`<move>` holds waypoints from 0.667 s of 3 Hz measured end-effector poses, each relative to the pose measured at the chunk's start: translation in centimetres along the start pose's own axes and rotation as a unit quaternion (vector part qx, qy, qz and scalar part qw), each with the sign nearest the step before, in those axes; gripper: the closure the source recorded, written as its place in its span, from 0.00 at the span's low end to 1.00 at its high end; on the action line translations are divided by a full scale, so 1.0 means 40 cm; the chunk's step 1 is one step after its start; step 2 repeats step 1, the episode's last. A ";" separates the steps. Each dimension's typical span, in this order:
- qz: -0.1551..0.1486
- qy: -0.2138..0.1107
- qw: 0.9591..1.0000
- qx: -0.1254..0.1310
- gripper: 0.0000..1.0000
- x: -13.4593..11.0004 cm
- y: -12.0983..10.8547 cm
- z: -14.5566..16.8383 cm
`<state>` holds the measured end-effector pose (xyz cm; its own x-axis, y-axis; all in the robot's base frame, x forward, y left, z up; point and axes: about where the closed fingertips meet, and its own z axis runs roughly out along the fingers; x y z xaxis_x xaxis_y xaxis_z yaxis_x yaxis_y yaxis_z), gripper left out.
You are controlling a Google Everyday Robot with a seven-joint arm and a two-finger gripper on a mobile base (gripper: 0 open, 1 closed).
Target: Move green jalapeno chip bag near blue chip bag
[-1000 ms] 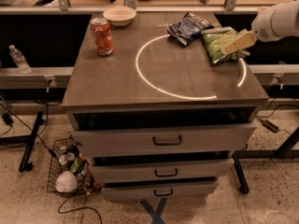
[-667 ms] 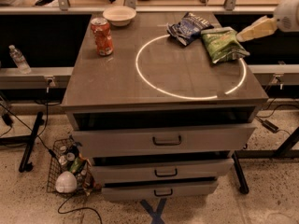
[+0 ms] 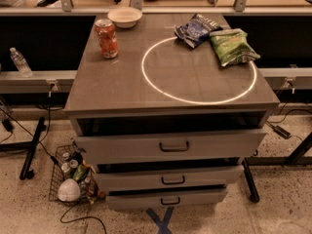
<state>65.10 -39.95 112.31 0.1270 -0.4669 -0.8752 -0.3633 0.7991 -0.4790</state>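
The green jalapeno chip bag [image 3: 231, 47] lies flat at the right rear of the table top, on the rim of the white ring. The blue chip bag [image 3: 197, 29] lies just to its left and a little further back, with the two bags almost touching. The gripper and the arm are out of the camera view.
An orange soda can [image 3: 107, 38] stands upright at the left rear and a white bowl [image 3: 125, 16] sits behind it. A white ring [image 3: 156, 84] marks the table top [image 3: 117, 87]. Drawers below stand slightly open. A wire basket [image 3: 73, 177] sits on the floor at left.
The arm and gripper, which were over the green bag at the right, have drawn back to the right and left the view. The green bag lies free on the table.
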 end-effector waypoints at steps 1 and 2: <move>-0.001 -0.037 0.999 0.000 0.00 -0.045 0.008 -0.044; -0.001 -0.037 0.999 0.000 0.00 -0.045 0.008 -0.044</move>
